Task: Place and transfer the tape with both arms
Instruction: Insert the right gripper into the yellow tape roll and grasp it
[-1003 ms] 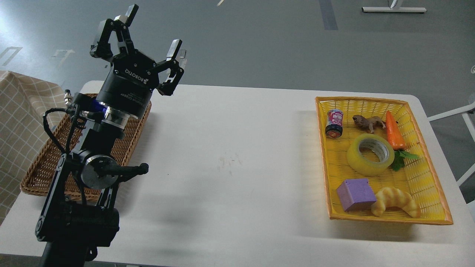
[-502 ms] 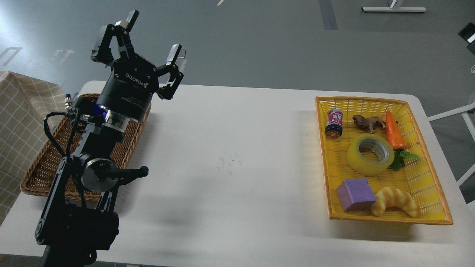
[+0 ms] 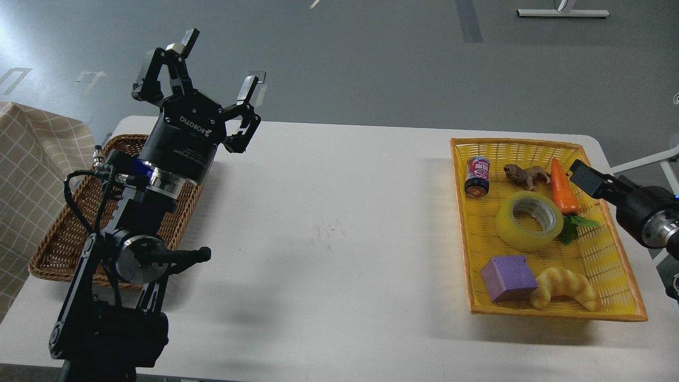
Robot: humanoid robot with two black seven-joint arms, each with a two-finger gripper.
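The tape point(image 3: 529, 220), a yellow translucent roll with a pale core, lies flat in the middle of the yellow basket point(image 3: 461, 212) at the right of the white table. My left gripper point(image 3: 215, 66) is open and empty, raised above the table's far left edge, over the brown wicker basket point(image 3: 58, 233). My right gripper point(image 3: 586, 178) comes in from the right edge, over the yellow basket's right rim, right of the tape and apart from it. It is seen end-on, so its fingers cannot be told apart.
The yellow basket also holds a small can point(image 3: 477, 176), a brown toy animal point(image 3: 526, 175), a carrot point(image 3: 563, 187), a purple cube point(image 3: 508, 278) and a croissant point(image 3: 565, 287). A checked cloth point(image 3: 26, 159) lies at the far left.
My right arm has come into view from the right edge and now reaches over the yellow basket's right rim. My left arm has shifted slightly. The tape has not moved.
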